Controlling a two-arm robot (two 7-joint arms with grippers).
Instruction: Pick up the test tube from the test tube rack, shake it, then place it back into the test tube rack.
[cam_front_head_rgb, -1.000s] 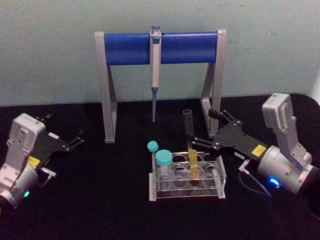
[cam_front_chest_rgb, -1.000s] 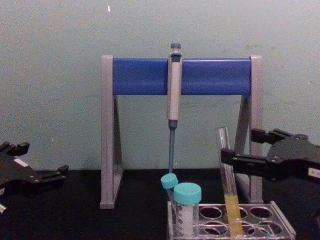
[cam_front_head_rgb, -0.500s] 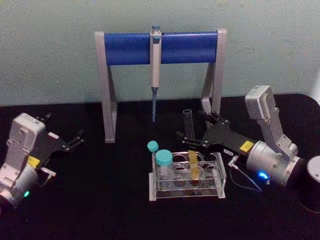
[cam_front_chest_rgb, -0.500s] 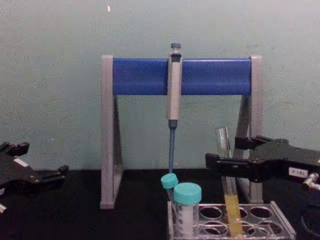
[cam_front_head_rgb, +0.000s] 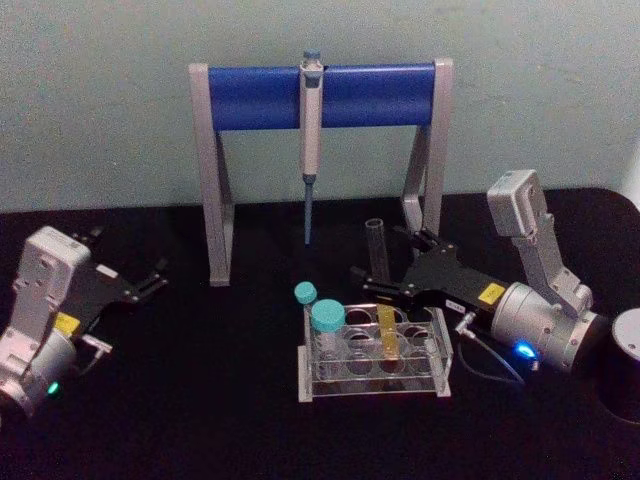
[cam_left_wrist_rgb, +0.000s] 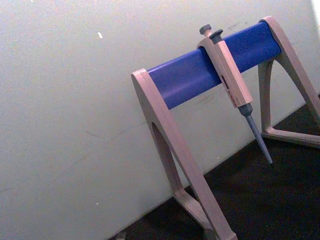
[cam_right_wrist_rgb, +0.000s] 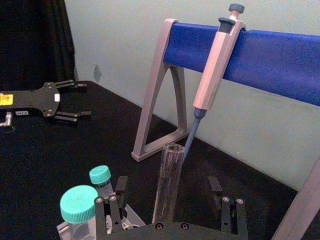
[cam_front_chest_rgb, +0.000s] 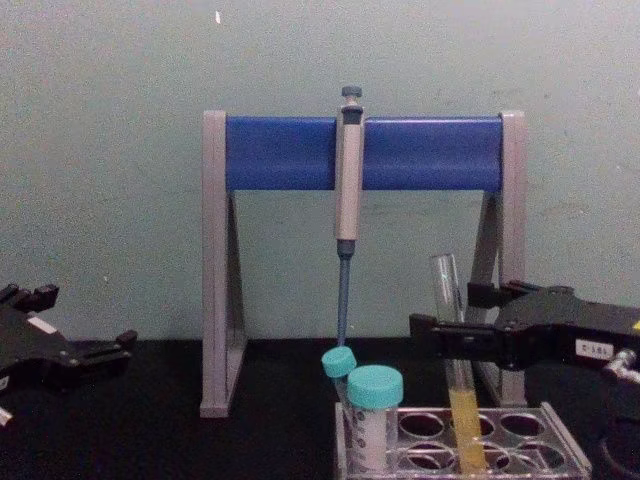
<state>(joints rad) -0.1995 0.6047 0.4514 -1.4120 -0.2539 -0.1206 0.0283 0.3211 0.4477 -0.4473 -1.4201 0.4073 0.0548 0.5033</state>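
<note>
My left gripper idles at 9 o'clock from the rack, its fingers spread and holding nothing. The pipette stand rises at 12 o'clock, behind the rack. The test tube stands upright in a rack hole, at 3 o'clock from the big capped tube, with yellow liquid in its lower part. Over the last second my right gripper has slid in from 3 o'clock. Its fingers now stand spread on either side of the glass above the rack, a gap on each side, gripping nothing yet. I judge the reach finished: next comes a gentle squeeze, then a straight lift.
</note>
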